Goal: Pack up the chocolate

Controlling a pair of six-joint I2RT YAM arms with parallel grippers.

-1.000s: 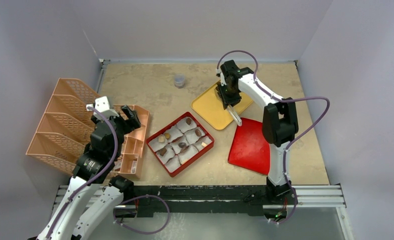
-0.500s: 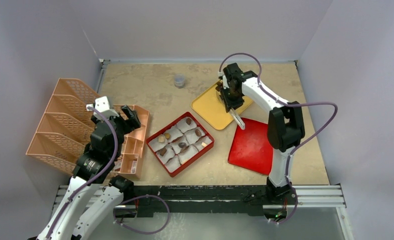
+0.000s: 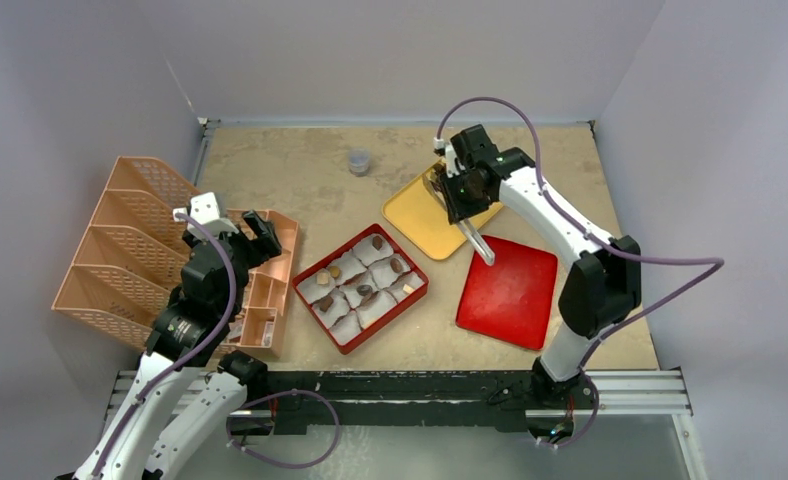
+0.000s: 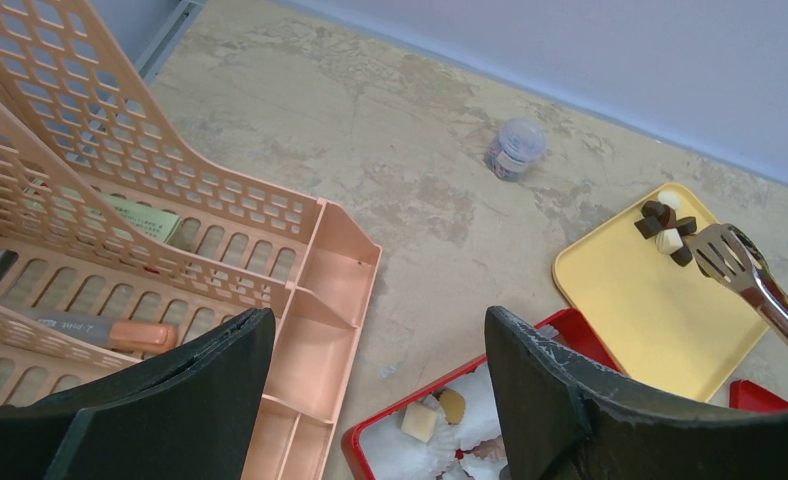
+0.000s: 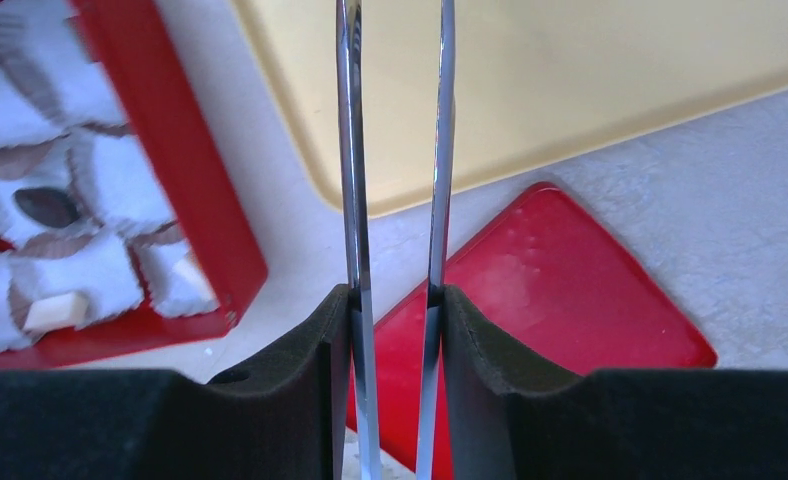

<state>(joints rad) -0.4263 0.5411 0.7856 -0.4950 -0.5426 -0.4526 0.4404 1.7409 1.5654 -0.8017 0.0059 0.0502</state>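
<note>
— Pale lilac walls (image 3: 390,50) close us in on three sides. Below them we see a mottled beige table (image 3: 300,170) with a black rail (image 3: 420,385) along its near edge.

— What do we count on it?

— One peach organizer (image 3: 120,250) along the left edge and one small jar (image 3: 359,161) near the far edge. One yellow tray (image 3: 420,215) sits right of centre toward the far edge. One red box (image 3: 389,318) is mid-table, and one flat red lid (image 3: 510,290) lies toward the near right corner.

— And the chocolate (image 4: 667,228)?

— We see a small heap of five or six dark and cream chunks at the tray's far corner. About seven more lie in the white paper cups (image 3: 375,308) lining the box, though we cannot count those surely.

— How do we hold things?

— Our right gripper (image 5: 395,300) pinches one pair of metal tongs (image 4: 730,262). Their blades stand slightly apart, tips just beside the heap. Our left gripper (image 4: 378,330) is spread wide with nothing in it, above the organizer's right end, beside the box.
</note>
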